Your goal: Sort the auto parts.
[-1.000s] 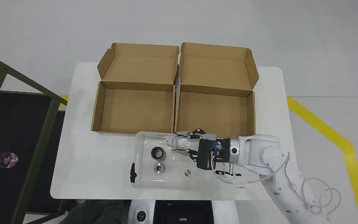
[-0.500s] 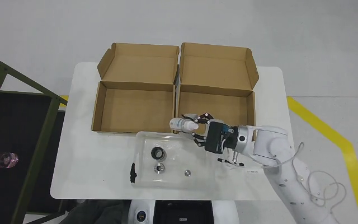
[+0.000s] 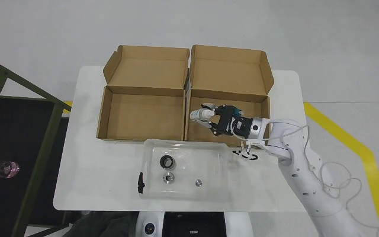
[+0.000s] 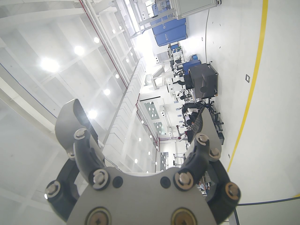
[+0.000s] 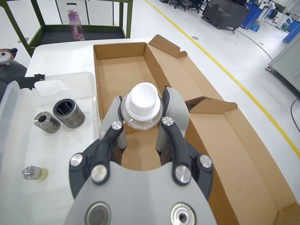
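Observation:
My right gripper point(image 3: 207, 114) is shut on a white stepped plastic part point(image 3: 202, 112), held over the front left corner of the right cardboard box point(image 3: 237, 118). In the right wrist view the white part point(image 5: 143, 103) sits between the fingers above the box floor point(image 5: 234, 146). The left cardboard box point(image 3: 142, 115) stands beside it. A clear tray point(image 3: 219, 169) near the table's front holds a black-rimmed bearing point(image 3: 167, 161), a steel cylinder point(image 3: 170, 178) and a small metal piece point(image 3: 199, 183). My left gripper point(image 4: 136, 113) is open, pointing out across the room, with nothing between its fingers.
Both boxes have their lids folded back toward the table's far edge. A black clip point(image 3: 140, 182) hangs on the tray's left rim. A green cart point(image 3: 23, 136) with a pink bottle point(image 5: 75, 25) stands left of the white table point(image 3: 89, 160).
My right gripper rose out of the clear tray with the white part and carried it away from the robot, to over the right box.

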Motion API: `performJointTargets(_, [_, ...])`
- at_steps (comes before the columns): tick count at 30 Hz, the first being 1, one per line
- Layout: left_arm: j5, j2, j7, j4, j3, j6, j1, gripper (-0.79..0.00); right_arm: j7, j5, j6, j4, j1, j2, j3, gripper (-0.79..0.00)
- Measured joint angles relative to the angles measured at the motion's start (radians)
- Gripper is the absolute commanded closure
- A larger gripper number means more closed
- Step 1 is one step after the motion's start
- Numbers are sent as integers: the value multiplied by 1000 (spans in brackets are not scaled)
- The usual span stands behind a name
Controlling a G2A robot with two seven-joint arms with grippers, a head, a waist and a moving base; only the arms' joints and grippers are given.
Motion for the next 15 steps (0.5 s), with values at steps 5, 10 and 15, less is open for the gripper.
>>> performJointTargets(5, [0,0,0,0,0,0,0,-785,22,-1,18,94,65,-12,-44,0])
performJointTargets(10, [0,0,0,0,0,0,0,-785,35,-3,30,179,124,-25,-89,0])
performJointTargets(15, [0,0,0,0,0,0,0,-785,52,-14,40,260,176,-38,-129,0])
